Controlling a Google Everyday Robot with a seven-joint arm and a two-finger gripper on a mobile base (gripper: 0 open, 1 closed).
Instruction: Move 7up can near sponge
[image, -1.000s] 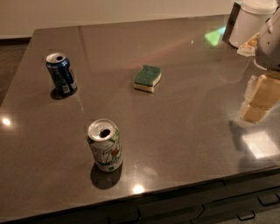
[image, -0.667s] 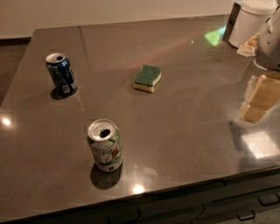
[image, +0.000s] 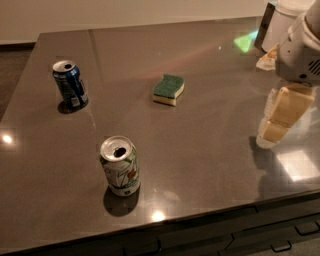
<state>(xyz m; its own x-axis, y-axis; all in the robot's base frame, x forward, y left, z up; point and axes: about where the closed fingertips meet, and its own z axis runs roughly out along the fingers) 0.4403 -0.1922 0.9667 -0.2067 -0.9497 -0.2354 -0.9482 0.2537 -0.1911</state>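
The 7up can (image: 120, 166) stands upright near the front of the dark table, white and green with an open silver top. The sponge (image: 168, 89) lies flat near the middle of the table, green side up, well behind and to the right of the can. My gripper (image: 272, 131) hangs over the right part of the table, far to the right of both the can and the sponge, and holds nothing that I can see.
A dark blue can (image: 70, 84) stands upright at the left side of the table (image: 210, 165). A white container (image: 280, 22) stands at the back right corner. Drawer fronts (image: 280, 235) run below the table's front edge.
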